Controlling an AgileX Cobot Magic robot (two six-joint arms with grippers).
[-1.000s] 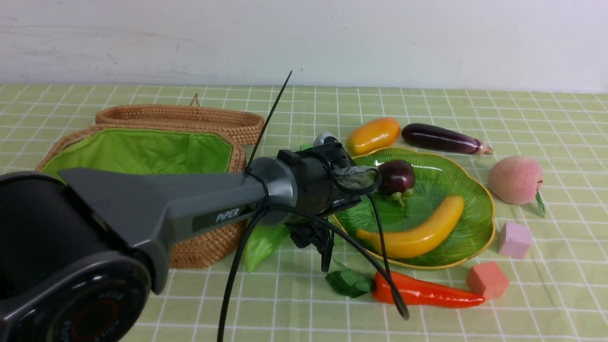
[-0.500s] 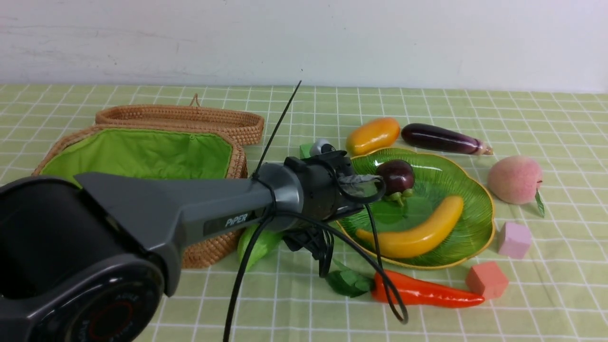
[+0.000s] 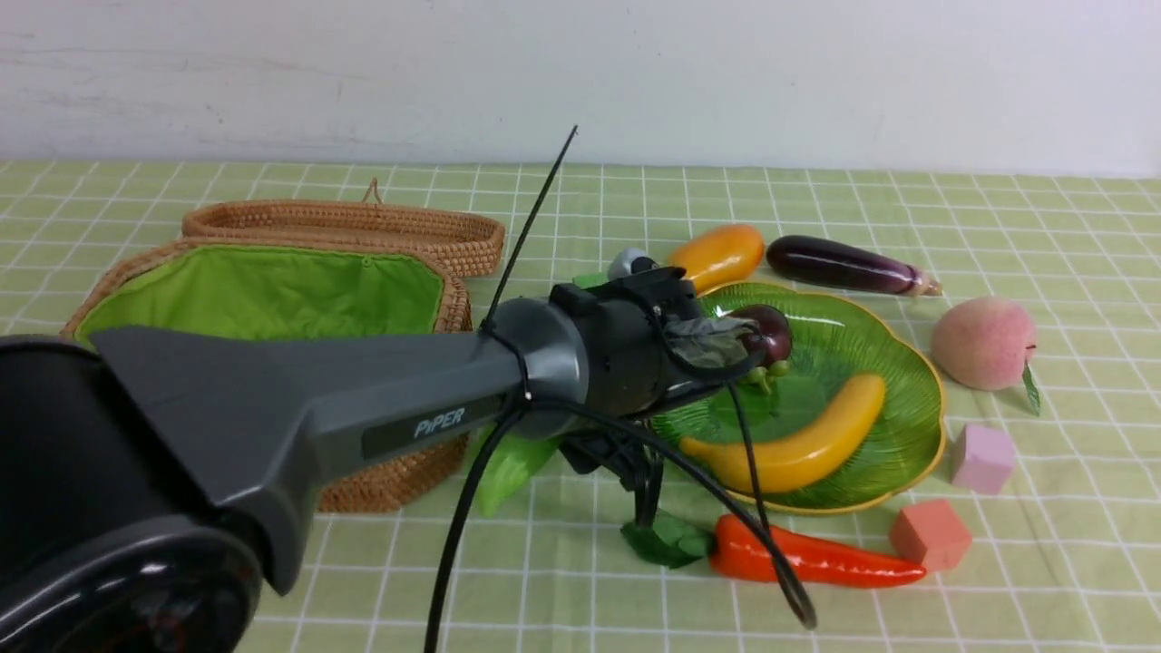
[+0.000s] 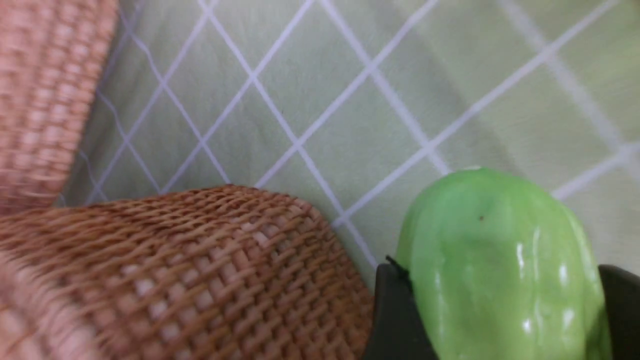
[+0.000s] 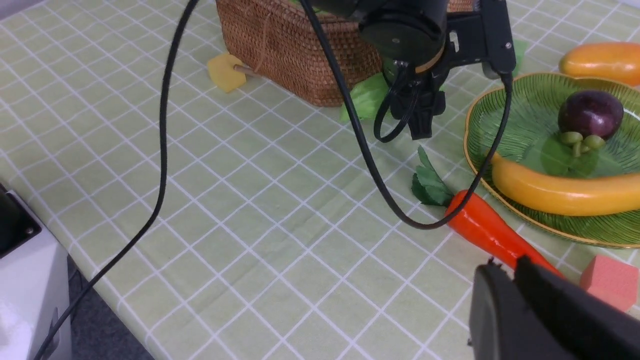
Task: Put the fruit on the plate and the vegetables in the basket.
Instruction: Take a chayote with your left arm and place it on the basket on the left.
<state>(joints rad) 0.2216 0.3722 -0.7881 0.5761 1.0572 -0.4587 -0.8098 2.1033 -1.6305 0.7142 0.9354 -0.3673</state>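
My left gripper (image 4: 502,272) is shut on the light-green gourd (image 4: 495,270), a black finger against each side, right beside the wicker basket (image 3: 399,481). From the front the gourd (image 3: 508,464) pokes out under my left wrist. The green plate (image 3: 934,408) holds the banana (image 3: 798,444) and the mangosteen (image 3: 771,331). The mango (image 3: 717,254) and eggplant (image 3: 843,263) lie behind it, the peach (image 3: 984,343) to its right, the carrot (image 3: 816,558) in front. My right gripper (image 5: 505,265) is shut and empty, off to the near side of the carrot (image 5: 480,230).
The basket's lid (image 3: 345,222) lies behind the open, green-lined basket. A lilac cube (image 3: 982,458) and a salmon cube (image 3: 931,533) sit right of the plate. A yellow cube (image 5: 226,72) rests at the basket's near side. My left arm's black cable (image 3: 762,544) droops over the carrot.
My left gripper has closed on the gourd and shifted slightly right and up with it. Its cable swung right over the carrot. The right gripper has not moved.
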